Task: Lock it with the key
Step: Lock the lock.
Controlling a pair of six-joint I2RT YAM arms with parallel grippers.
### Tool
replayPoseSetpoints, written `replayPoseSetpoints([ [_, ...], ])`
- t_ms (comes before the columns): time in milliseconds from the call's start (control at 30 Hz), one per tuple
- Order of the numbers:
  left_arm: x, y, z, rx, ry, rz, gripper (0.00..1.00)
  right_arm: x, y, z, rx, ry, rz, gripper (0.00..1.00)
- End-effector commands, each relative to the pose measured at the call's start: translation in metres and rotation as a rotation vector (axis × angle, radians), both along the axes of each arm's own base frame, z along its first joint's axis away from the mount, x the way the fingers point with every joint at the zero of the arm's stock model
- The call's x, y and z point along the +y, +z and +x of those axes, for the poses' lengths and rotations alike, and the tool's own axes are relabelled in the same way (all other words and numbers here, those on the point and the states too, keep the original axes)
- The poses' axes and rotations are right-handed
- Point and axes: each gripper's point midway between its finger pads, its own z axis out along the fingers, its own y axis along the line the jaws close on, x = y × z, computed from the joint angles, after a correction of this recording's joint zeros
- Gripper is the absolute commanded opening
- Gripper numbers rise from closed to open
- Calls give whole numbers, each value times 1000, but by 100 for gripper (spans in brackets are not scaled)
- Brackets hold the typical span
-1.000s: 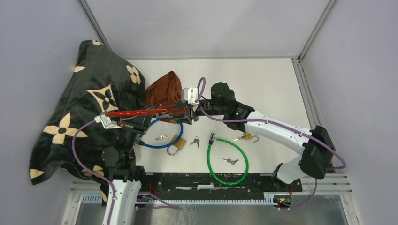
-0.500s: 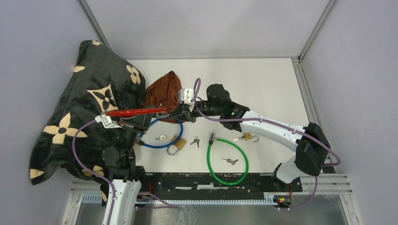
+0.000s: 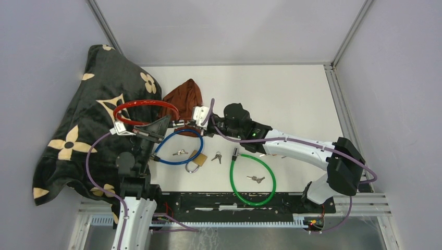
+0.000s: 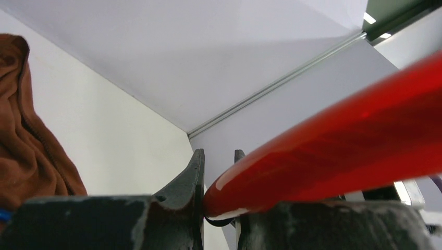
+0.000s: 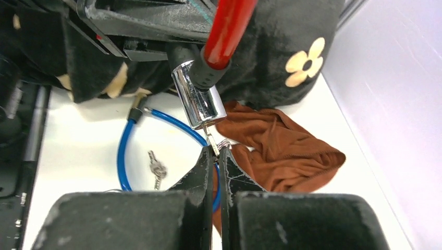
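My left gripper [image 3: 158, 126] is shut on the red cable lock [image 3: 139, 107], which it holds raised over the table's left side. In the left wrist view the red cable [image 4: 339, 151] is wedged between the jaws of the left gripper [image 4: 219, 179]. The lock's chrome barrel [image 5: 198, 102] hangs at the cable's end, with a small silver key [image 5: 211, 138] sticking out of it. My right gripper [image 5: 216, 151] is shut on that key; from above the right gripper [image 3: 188, 125] meets the barrel [image 3: 180, 124].
A blue cable lock [image 3: 180, 148], a brass padlock [image 3: 198, 158] and loose keys [image 3: 180, 152] lie below the grippers. A green cable lock [image 3: 254, 179] lies at front centre. A brown cloth [image 3: 182, 99] and a black flowered blanket [image 3: 88, 125] fill the left.
The right gripper moved left to the chrome barrel and shut on the key. The left gripper turned, so the red cable now shows as a loop instead of a flat line.
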Motion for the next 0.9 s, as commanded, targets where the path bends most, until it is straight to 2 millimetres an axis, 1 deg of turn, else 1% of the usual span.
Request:
replayPoseSetpoints([
  [0,-8,-18,4,141,-54,-38,2,5,39,-1,-230,-32,72,0],
  [67,-10,-26,6,179,-65,-39,2,3,38,-2,-286,-31,75,0],
  [167,-10,-32,8,212,-70,-60,2,2,38,-9,-384,7,91,0],
  [233,-10,-32,8,212,-69,-65,2,3,35,-10,-414,19,76,0],
  [300,-9,-26,7,190,-60,-51,2,4,28,-9,-426,25,42,4],
  [367,-6,-15,4,132,-36,-14,2,1,23,-9,-431,28,27,11],
  [467,-5,4,-1,45,-30,2,2,-4,11,-9,-435,32,-36,30],
  [633,-5,10,-5,8,-29,-2,2,-19,9,-10,-425,28,-100,56],
  [700,-5,11,-5,2,-30,0,2,-25,10,-10,-408,13,-106,64],
  [800,-5,8,-4,7,-31,-3,2,-25,12,-9,-374,-4,-100,71],
  [867,-5,8,-4,7,-34,-6,2,-21,13,-8,-357,-5,-93,71],
])
